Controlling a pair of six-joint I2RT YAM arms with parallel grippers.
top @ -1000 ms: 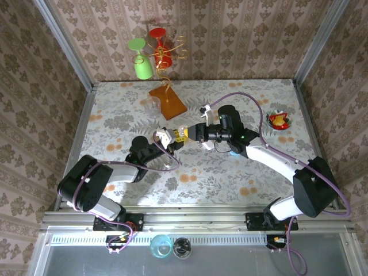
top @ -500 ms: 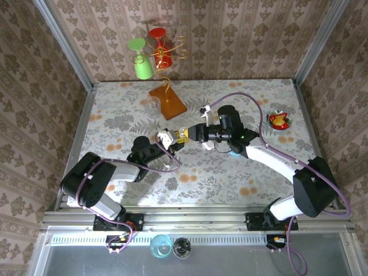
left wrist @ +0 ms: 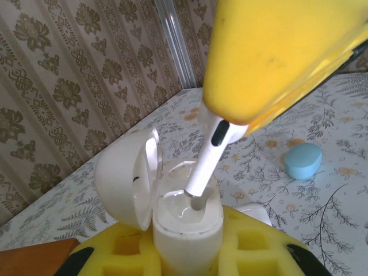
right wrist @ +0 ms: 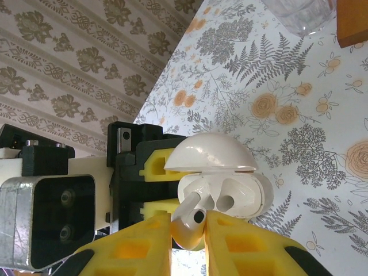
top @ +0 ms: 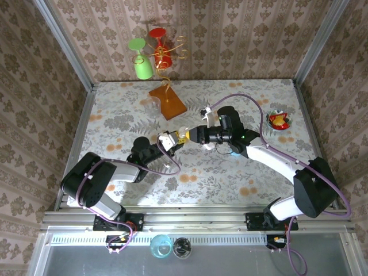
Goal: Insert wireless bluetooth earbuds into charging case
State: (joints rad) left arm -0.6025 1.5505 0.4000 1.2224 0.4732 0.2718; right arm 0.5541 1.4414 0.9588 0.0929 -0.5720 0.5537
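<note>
Right pincer [top: 182, 135] nearer, earbud [left wrist: 208, 156] stem-tip in charging case [left wrist: 187, 227] socket

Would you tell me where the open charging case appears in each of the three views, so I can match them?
Top external: the charging case sits just left of centre, held in the left gripper.
Left wrist: bottom centre, lid swung open to the left.
Right wrist: centre, lid uppermost.
Shared landmark: the right gripper, with yellow pads, pinching an earbud at the case's mouth.
</note>
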